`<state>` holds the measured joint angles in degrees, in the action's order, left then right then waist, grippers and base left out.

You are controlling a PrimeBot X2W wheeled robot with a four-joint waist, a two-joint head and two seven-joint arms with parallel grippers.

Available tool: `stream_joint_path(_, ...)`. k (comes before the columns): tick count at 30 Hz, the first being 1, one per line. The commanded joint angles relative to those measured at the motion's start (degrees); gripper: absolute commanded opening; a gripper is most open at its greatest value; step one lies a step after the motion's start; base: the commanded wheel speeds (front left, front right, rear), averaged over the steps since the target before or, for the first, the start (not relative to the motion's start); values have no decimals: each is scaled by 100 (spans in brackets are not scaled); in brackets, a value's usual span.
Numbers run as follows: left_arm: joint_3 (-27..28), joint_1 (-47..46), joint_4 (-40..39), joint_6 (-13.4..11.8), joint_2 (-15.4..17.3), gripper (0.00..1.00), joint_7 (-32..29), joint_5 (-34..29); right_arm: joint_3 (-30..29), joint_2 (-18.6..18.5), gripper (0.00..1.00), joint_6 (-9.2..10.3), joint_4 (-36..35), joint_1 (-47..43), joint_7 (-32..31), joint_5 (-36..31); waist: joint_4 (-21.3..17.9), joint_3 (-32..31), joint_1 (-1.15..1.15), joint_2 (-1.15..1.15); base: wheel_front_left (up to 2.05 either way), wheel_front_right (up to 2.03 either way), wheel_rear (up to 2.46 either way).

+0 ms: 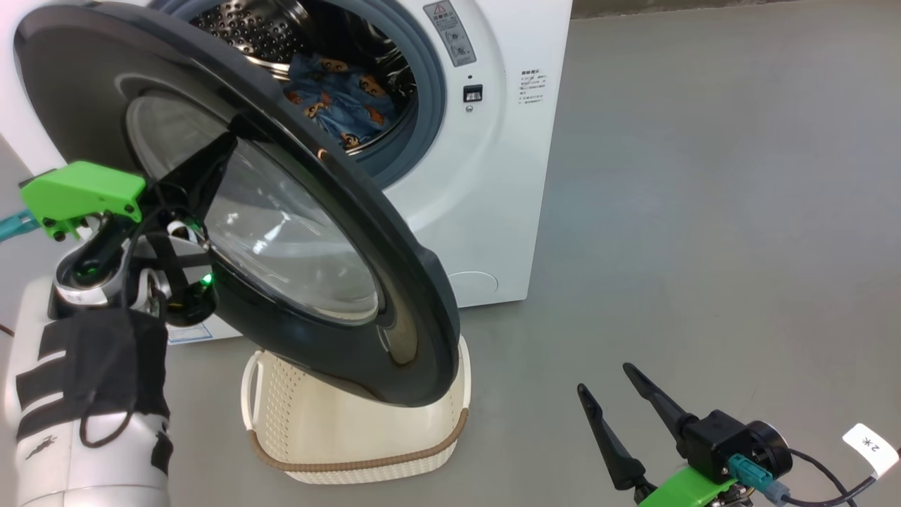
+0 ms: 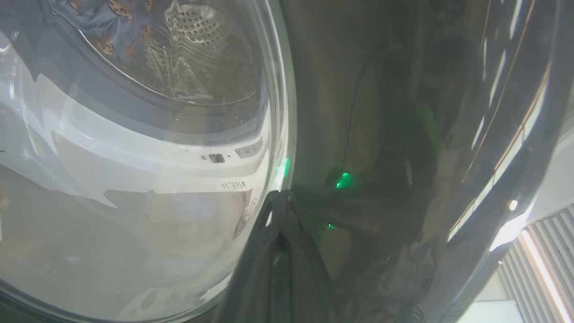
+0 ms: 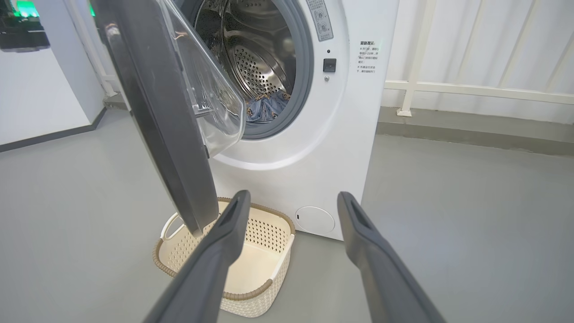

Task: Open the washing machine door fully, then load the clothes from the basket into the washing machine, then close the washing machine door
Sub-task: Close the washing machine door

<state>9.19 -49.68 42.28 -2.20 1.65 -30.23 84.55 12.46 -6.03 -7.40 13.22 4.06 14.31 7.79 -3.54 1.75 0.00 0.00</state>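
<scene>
1. Washing machine door (image 1: pixel 394 232) stands half-swung, left end effector (image 1: pixel 229 141) pinched shut on nothing, tips against its glossy outer face beside the glass.
2. Right end effector (image 1: pixel 604 378) hangs wide open, empty, near right.
3. Risk: tips could skate off the slick curve.
4. Basket (image 1: pixel 352 429) sits empty beneath the door's lower edge; blue garment (image 1: pixel 338 98) low in the washing machine (image 1: pixel 507 176) could snag the seal at closing.

Bright, even; glare (hazy) on washing machine door (image 2: pixel 134 215)
</scene>
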Motion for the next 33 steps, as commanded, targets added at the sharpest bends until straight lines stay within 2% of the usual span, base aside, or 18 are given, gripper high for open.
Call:
stream_joint_path(1,44,-360,-100,134,123,0,21,76,157,-42,100,-9,-136,1,69,119,-8,3,0,0,0,0,0)
stream_joint_path(11,21,-558,294,355,132,0,152,61,111,-30,100,-9,-137,-23,69,106,16,20,0,0,0,0,0)
stream_joint_path(17,-77,-580,411,471,248,0,302,-151,91,-17,100,-9,-142,-27,69,99,50,9,0,0,0,0,0)
stream_joint_path(28,-725,-278,275,580,856,0,1233,-1444,-3,7,100,-9,-185,-111,69,91,160,12,0,0,0,0,0)
stream_joint_path(29,-769,-216,222,587,907,3,1384,-1571,-11,8,100,-9,-190,-116,69,88,171,13,0,0,0,0,0)
stream_joint_path(30,-841,-145,163,595,959,22,1519,-1721,-21,9,100,-9,-194,-120,69,85,185,13,0,0,0,0,0)
stream_joint_path(33,-1089,122,-68,633,1093,91,1893,-2176,-55,3,100,-9,-212,-130,69,74,225,16,0,0,0,0,0)
